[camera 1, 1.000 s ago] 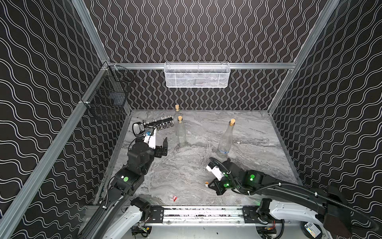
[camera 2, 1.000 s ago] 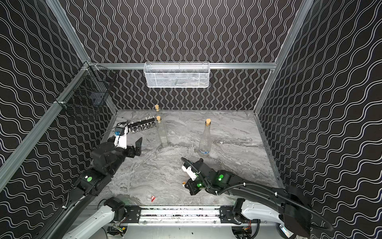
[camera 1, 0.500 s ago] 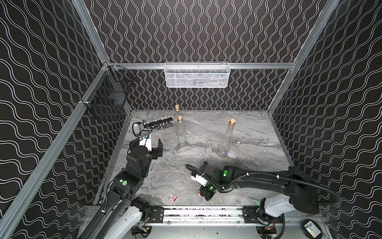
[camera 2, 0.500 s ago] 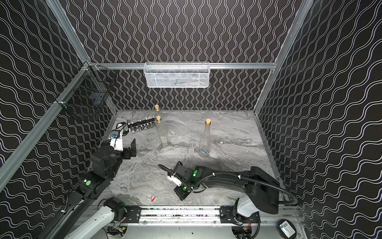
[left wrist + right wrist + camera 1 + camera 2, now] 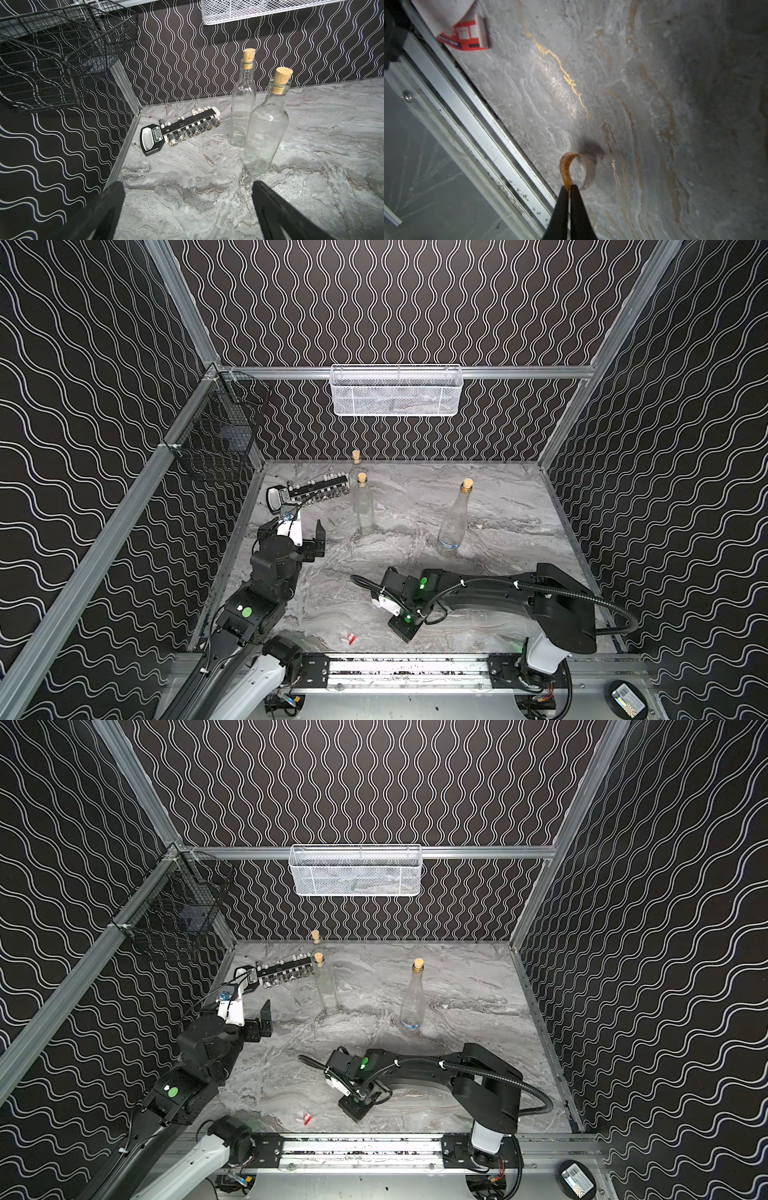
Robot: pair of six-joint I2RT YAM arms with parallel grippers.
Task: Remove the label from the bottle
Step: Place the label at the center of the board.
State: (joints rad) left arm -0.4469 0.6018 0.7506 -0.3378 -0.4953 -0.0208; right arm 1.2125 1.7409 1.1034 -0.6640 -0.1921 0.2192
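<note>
Socket rail (image 5: pixel 182 126) near corner; black basket (image 5: pixel 52 62), white basket (image 5: pixel 395 391) above.

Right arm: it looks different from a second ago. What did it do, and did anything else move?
The right gripper swung left and toward the front rail; it is shut on a curled label strip. The left gripper stayed open in much the same spot. The lone bottle, the bottle pair, the socket set and the red scrap did not move.

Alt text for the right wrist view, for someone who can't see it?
The right claw pinches a curled orange label strip above the marble table, near its metal rail. A red scrap lies on the table beside the rail.
</note>
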